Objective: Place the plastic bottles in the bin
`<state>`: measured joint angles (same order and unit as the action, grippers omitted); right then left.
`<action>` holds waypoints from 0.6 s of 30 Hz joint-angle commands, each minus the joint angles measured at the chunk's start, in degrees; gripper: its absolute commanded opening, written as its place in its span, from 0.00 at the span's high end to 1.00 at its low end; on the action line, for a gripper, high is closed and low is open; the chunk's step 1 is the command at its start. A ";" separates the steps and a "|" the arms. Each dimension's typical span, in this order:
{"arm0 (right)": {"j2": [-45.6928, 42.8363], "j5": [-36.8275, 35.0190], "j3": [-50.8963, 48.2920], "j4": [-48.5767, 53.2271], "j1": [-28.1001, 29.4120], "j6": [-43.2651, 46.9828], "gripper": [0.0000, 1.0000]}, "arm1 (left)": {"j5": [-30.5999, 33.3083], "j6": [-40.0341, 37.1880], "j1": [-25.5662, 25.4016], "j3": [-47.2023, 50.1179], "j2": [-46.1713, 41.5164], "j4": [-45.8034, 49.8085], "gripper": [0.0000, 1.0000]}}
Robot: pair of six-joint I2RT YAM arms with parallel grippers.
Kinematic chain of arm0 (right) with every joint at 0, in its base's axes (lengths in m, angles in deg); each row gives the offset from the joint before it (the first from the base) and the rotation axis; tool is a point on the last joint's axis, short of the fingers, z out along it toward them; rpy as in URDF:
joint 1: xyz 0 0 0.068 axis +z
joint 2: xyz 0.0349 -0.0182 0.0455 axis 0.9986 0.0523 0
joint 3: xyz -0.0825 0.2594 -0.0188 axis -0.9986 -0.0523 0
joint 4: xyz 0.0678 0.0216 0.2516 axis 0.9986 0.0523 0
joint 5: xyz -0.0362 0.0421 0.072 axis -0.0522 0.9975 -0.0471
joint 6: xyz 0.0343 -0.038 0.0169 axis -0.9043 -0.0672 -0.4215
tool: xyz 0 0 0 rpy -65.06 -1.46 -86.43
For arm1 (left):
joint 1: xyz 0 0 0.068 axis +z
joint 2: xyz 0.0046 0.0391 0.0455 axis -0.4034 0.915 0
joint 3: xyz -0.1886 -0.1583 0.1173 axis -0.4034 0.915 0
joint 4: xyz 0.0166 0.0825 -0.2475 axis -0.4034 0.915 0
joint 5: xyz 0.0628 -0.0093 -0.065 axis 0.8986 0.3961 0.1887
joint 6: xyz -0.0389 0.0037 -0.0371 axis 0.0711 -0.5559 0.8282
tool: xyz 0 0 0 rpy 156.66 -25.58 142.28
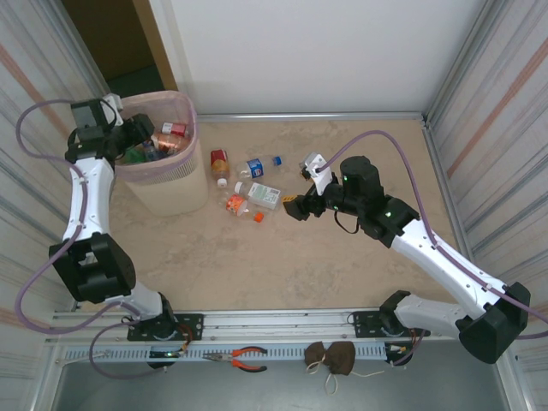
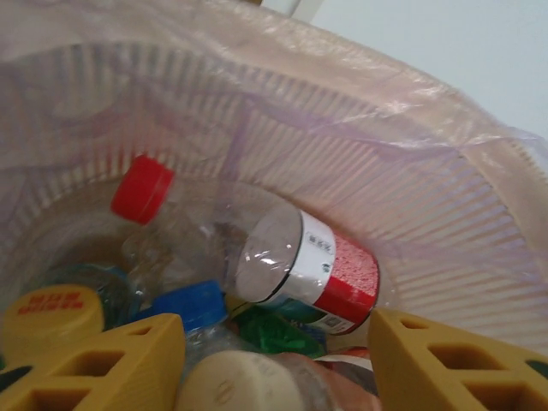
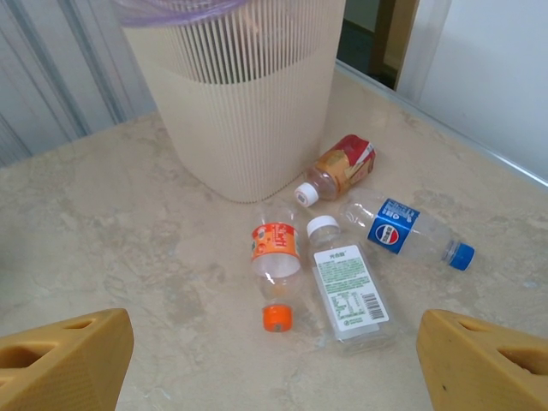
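**Four plastic bottles (image 3: 347,291) lie outside tall, pale ribbed plastic bin (image 3: 248,94)**

The left gripper (image 2: 274,330) hangs over the mouth of the bin, which is lined with a translucent pink bag. Its yellow fingers (image 2: 111,364) are spread apart and grip nothing. Below them the bin holds a heap of bottles. A clear red-labelled bottle (image 2: 312,274) lies on its side, and the black print on its white band is too fine to read. Around it are a red-capped bottle (image 2: 141,188), a blue cap (image 2: 193,304), a cream cap (image 2: 227,381) and a yellow cap (image 2: 56,312). The red characters stamped on the yellow cap cannot be made out.

The other four lie on the beige marbled tabletop (image 3: 128,223) near the bin's base. A brown bottle (image 3: 342,167) with a red-and-gold label and white cap lies closest to the wall. Beside it, a clear blue-capped bottle (image 3: 398,231) carries a blue Pepsi label. A flat-sided clear bottle (image 3: 347,295) shows a white label with a green heading, lines of print and a barcode, none of it legible. Next to it lies an orange-capped bottle (image 3: 276,257), its orange label printed in unreadable white script.

The right gripper (image 1: 304,187) hovers near these four, fingers wide apart and empty.
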<state>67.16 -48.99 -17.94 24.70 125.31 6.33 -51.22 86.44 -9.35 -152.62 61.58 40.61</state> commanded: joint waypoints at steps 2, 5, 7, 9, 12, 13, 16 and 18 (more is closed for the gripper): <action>-0.38 -0.54 2.23 0.41 0.45 0.75 0.15 | 1.62 -1.59 0.90 -1.64 -2.87 2.10 0.39; -0.31 -0.51 2.36 0.32 0.54 0.77 0.15 | 0.16 -1.53 0.93 -2.47 -3.91 2.68 0.38; -0.25 -0.57 2.52 0.36 0.62 0.77 0.15 | -0.70 -1.62 0.90 -2.79 -4.52 3.41 0.38; -0.23 -0.51 2.61 0.31 0.63 0.74 0.15 | -1.51 -1.63 0.81 -2.80 -5.28 3.71 0.38; 0.10 -0.98 2.88 0.36 0.63 0.06 0.15 | -3.31 -1.54 0.65 -2.71 -6.28 4.51 0.39; 0.26 -1.39 3.08 0.44 0.63 -0.50 0.15 | -4.00 -1.64 0.62 -2.63 -6.72 4.77 0.40; 0.99 -2.70 3.73 0.99 0.61 -2.19 0.15 | -6.32 -1.87 0.26 -2.58 -7.83 5.57 0.41; 1.43 -2.80 4.06 1.36 0.63 -2.72 0.15 | -7.68 -2.37 -0.41 -3.10 -8.28 6.71 0.42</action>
<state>67.97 -50.34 -15.95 25.10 125.42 5.70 -55.42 85.74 -9.02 -153.56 55.70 45.37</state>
